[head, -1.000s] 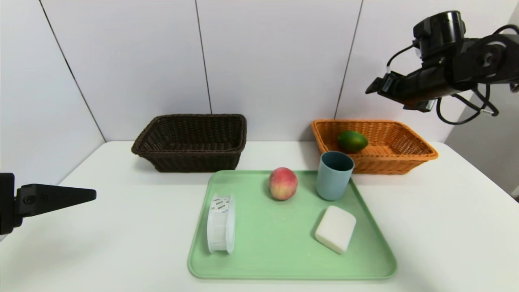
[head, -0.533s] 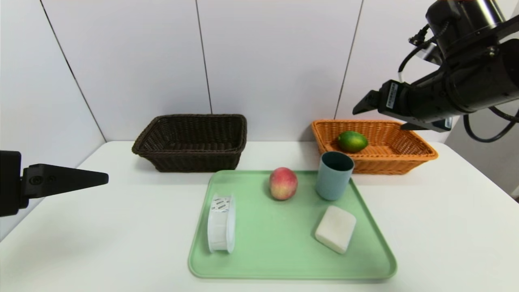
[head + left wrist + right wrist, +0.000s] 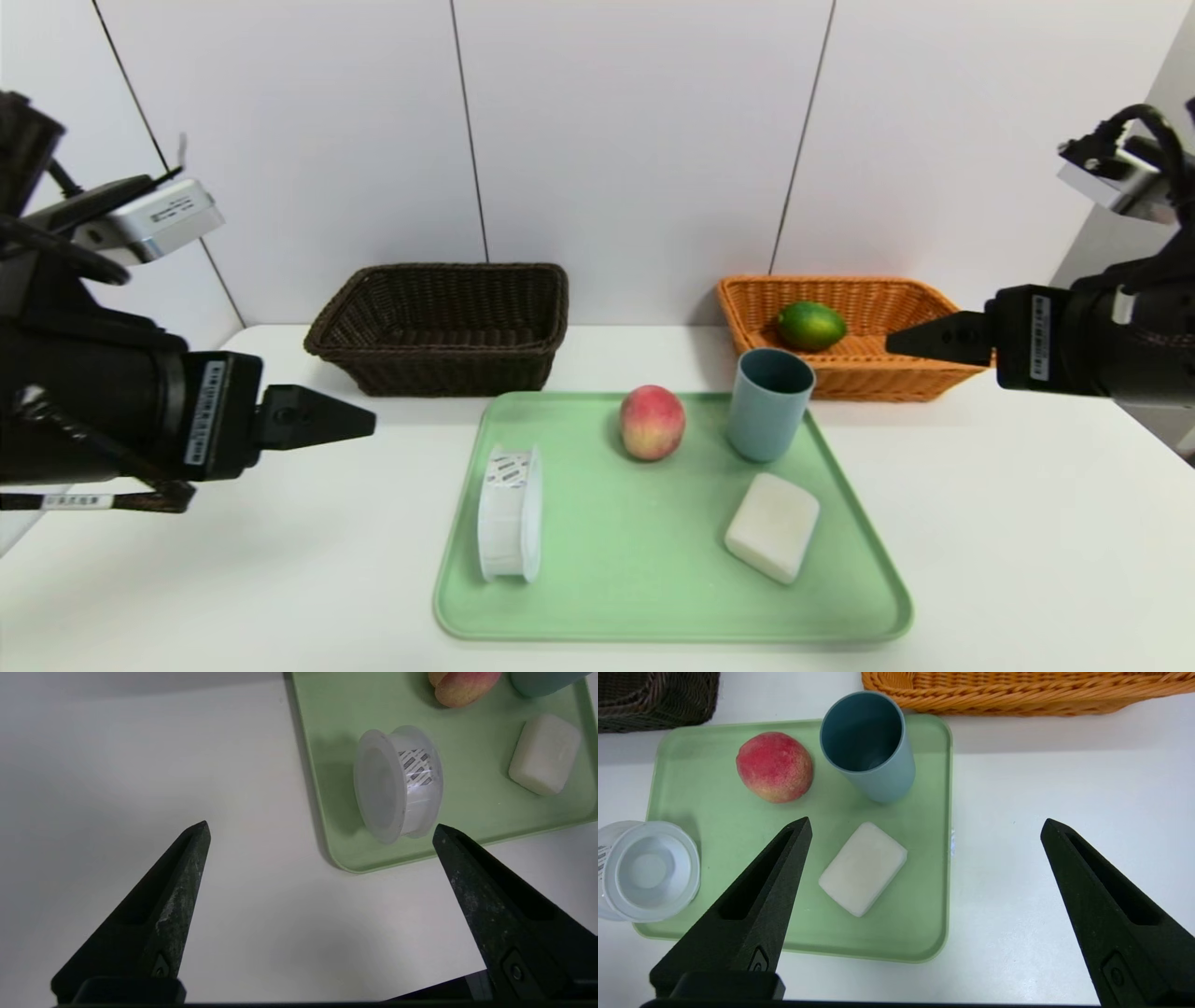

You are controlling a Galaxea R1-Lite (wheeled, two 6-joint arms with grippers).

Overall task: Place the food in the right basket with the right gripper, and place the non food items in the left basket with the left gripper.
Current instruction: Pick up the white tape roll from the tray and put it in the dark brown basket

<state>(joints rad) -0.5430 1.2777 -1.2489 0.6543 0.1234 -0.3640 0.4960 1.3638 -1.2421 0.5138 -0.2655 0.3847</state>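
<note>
While both grippers — left (image 3: 320, 833), right (image 3: 924, 828) — hang spread and empty, the round pink-red peach (image 3: 652, 422) looks soft — grip its middle gently.

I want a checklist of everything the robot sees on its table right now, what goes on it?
Surface: white table, green tray in the middle.
Job's things: green citrus fruit in orange basket; dark basket looks empty; peach, blue-grey cup, white block, white round container on the tray.
Clutter: nothing seen.
Grippers: left gripper open, empty, near the container; right gripper open, empty, above the tray's right side.
Cables: black ones on both arms.
Surroundings: white panelled wall.
</note>
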